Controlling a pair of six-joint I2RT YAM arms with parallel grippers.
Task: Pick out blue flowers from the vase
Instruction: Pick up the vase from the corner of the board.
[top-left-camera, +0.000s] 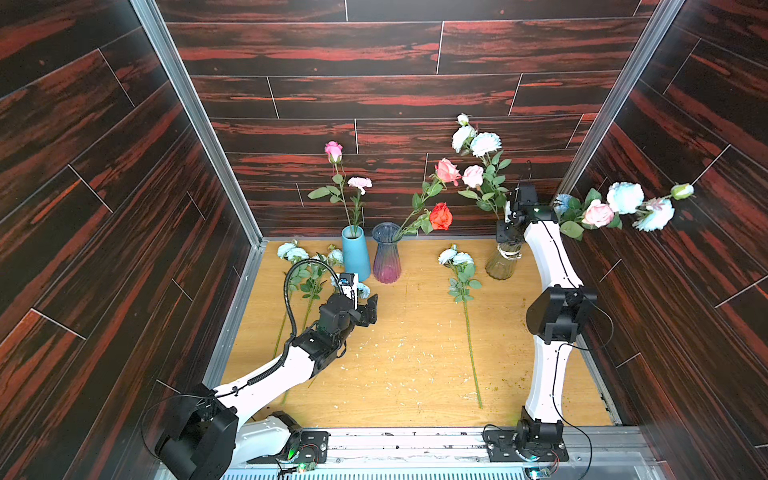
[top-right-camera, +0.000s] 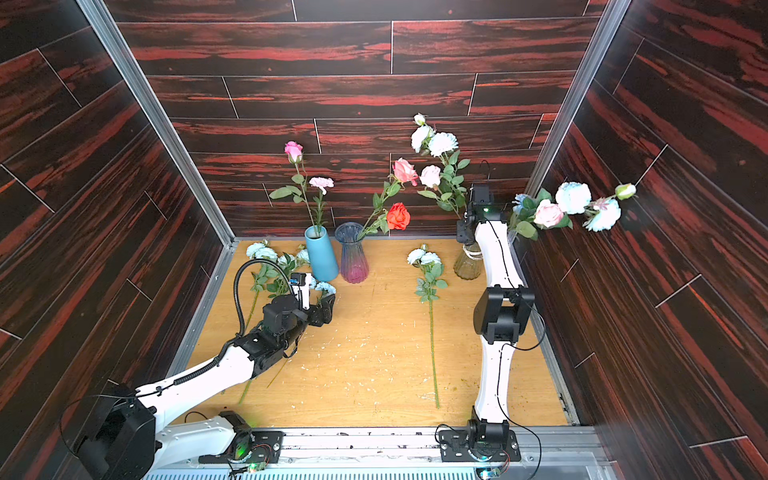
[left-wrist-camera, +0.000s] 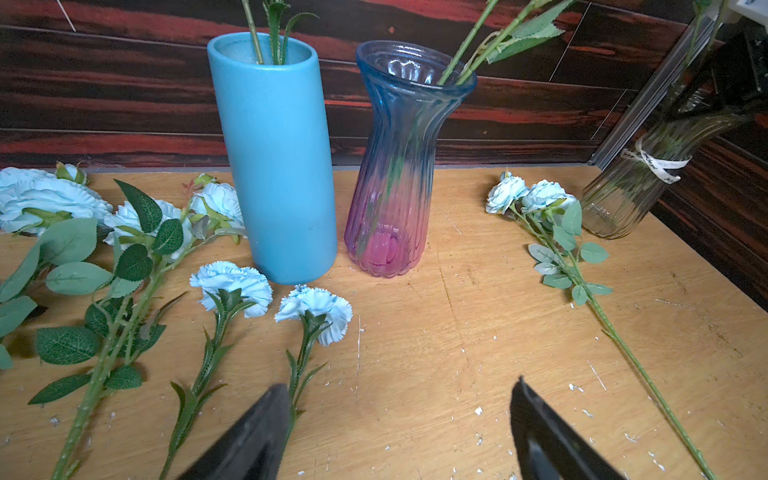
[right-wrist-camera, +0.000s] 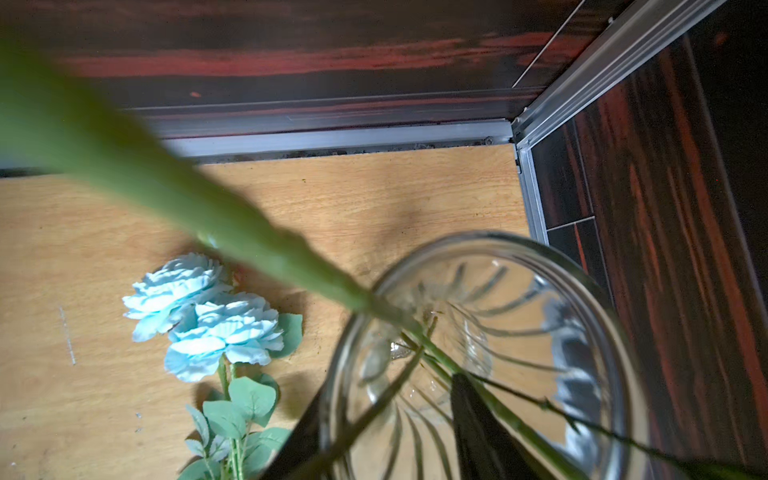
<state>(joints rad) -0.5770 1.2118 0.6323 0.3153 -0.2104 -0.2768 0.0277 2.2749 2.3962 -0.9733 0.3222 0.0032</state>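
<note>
We see the right pincer (top-left-camera: 508, 239) at the clear vase (top-left-camera: 503, 264) mouth among the stems, but can't tell if it grips one. The left pincer (left-wrist-camera: 399, 384) gapes wide and empty over the worktop (top-left-camera: 415, 332). Some blue flowers (top-left-camera: 484, 143) stand in that vase, others lie on the worktop. Risks as we judge them: pinching the pink rose (top-left-camera: 597, 214) stem too, or a sideways drag tipping the vase.

Wooden table (top-left-camera: 415, 332): vases (top-left-camera: 356, 253), blue flowers (top-left-camera: 455, 257).

White arms (top-left-camera: 546, 257), black joints (top-left-camera: 557, 316), seemingly ribbed cable (top-left-camera: 285, 291).
</note>
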